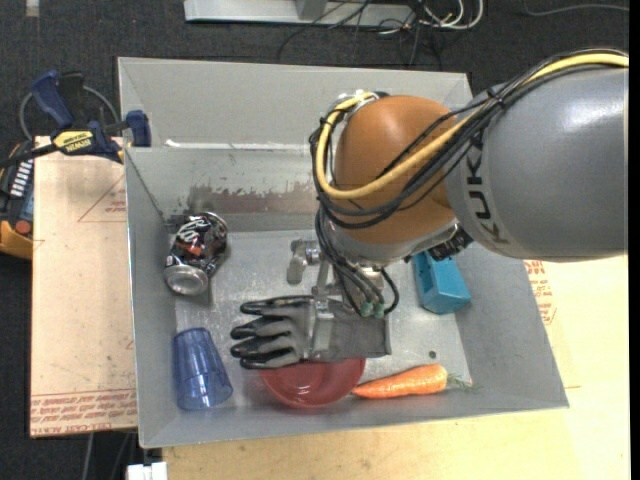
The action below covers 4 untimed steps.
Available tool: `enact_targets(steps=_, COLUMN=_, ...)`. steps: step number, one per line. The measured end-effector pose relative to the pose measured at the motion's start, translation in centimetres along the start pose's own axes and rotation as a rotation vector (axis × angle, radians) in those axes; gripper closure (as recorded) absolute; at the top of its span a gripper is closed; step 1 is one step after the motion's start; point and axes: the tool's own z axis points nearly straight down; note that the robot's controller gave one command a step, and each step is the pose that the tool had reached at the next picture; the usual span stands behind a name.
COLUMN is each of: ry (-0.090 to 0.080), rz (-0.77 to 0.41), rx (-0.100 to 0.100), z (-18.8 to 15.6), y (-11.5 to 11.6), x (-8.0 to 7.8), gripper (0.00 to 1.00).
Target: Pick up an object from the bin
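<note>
In the camera view you see the hand (322,320) low at the centre of the bin (150,268), over the wrist end of a black glove (268,330). You cannot tell whether it is open or closed. A red bowl (310,383) and a carrot (405,380) lie just below the glove.

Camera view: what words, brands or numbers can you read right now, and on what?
"KUK": letters on the grey arm; the rest of the word is out of sight.
Crushed can, at the bin's left: printed, but too blurred to read.
Blue cup, black glove, red bowl, carrot, blue block: no text to be seen.
</note>
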Motion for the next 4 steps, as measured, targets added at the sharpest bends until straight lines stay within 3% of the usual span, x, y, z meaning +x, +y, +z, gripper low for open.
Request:
enact_targets(steps=1, ry=-0.008, rz=0.004, rx=-0.001, z=-0.5, y=-0.1, x=-0.2, gripper=0.0)
enact_targets(steps=2, ry=-0.011, rz=-0.009, rx=-0.002, z=8.4, y=-2.1, x=-5.9, gripper=0.0)
enact_targets(steps=3, ry=-0.008, rz=0.177, rx=-0.003, z=14.1, y=-7.1, x=-6.1, gripper=0.0)
enact_targets(steps=4, ry=-0.014, rz=0.001, rx=-0.004, z=14.1, y=-3.7, x=-5.9, gripper=0.0)
